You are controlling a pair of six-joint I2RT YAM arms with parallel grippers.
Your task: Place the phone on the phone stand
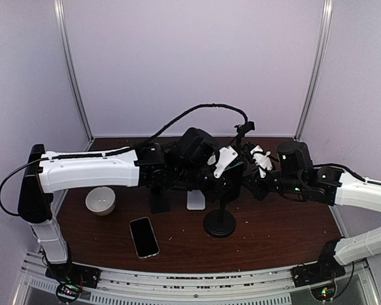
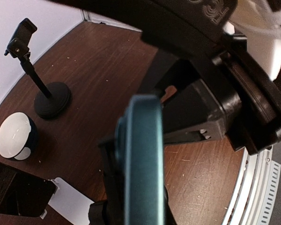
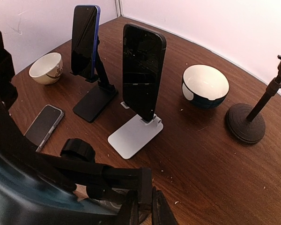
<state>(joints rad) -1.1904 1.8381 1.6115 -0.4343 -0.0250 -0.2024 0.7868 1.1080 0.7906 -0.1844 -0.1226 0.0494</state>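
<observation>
Over the mid brown wooden worktop [image 1: 273, 235], above the black round-base pole stand [image 1: 220, 222], L pincer [image 1: 227, 162] is clenched on the slim teal phone [image 2: 141, 159]. Phone shows edge-on, long axis approx upright. R pincer [image 1: 260, 160] sits close on its right; can't tell if clenched. Stand's cradle is hidden under both arms, so seating is unclear. Another dark phone [image 1: 144, 236] lies flat near-left.

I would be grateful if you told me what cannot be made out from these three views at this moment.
Top view: the arms hide the upright blue phone and black phone.
Left wrist view: the teal phone is edge-on and blurred, so what grips it is unclear.
Right wrist view: the right edge cuts off part of the clamp stand head.
</observation>
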